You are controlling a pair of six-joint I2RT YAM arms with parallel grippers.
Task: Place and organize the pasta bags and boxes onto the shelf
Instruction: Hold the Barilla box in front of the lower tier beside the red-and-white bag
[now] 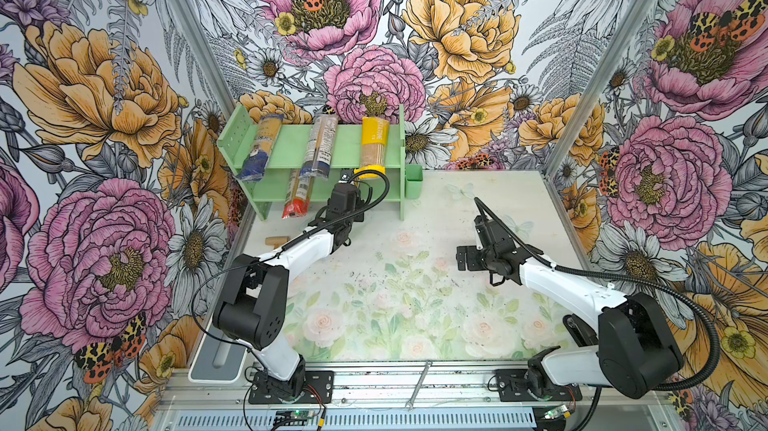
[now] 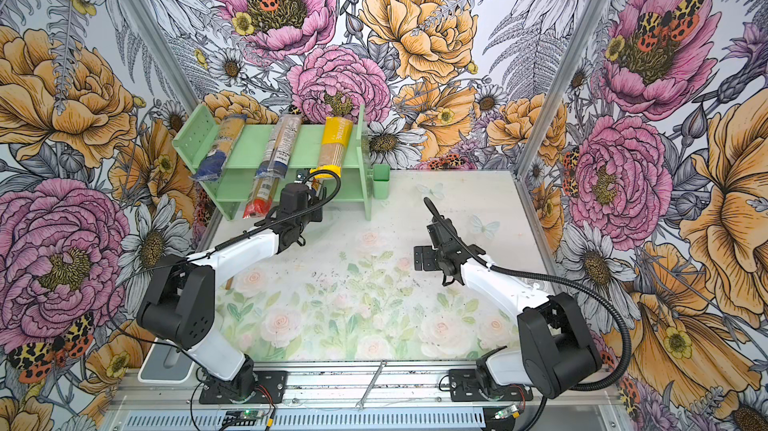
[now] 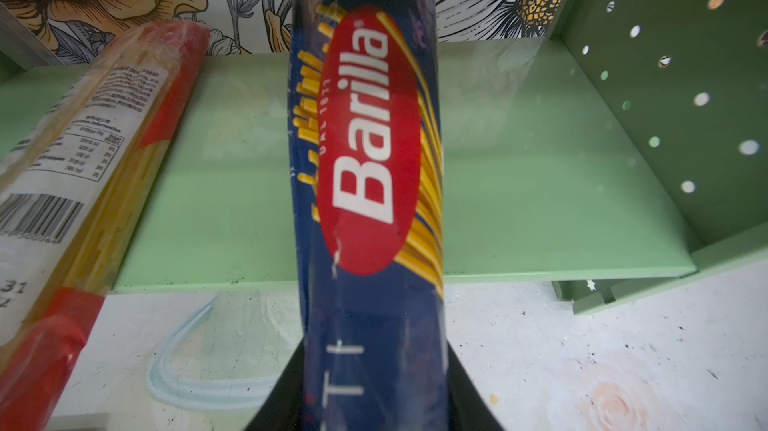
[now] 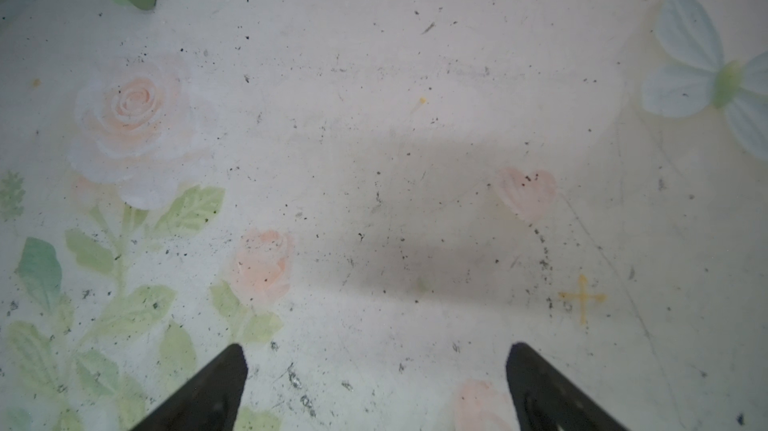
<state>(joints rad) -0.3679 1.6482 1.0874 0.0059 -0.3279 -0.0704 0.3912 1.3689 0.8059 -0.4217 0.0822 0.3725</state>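
The dark blue Barilla box (image 3: 368, 159) is pinched at its near end by the left jaws, which press on its two long sides. Its long axis runs straight away from them, front to back across the lower tier of the mint-green shelf (image 1: 291, 146). The printed logo faces up and the far end reaches towards the flowered back wall. Whether the box rests on the tier or hangs just above it, I cannot tell. In both top views the left arm (image 1: 307, 242) hides nearly all of it.

Beside the box on the same tier lies the red-ended clear bag (image 1: 296, 198), also front to back, with its near red end sticking out over the tabletop (image 1: 415, 283). The box sits between this bag and the perforated side panel (image 3: 665, 117).

Three packs lie on the upper tier, all front to back with their near ends overhanging the front edge. They are a clear bag with a dark blue end (image 1: 259, 150), a second such bag (image 1: 316, 146) and a yellow bag (image 1: 372, 146).

A small green cup (image 1: 414, 186) hangs on the shelf's right side.

Well apart, the right arm (image 1: 540, 279) holds the right jaws spread above bare tabletop.
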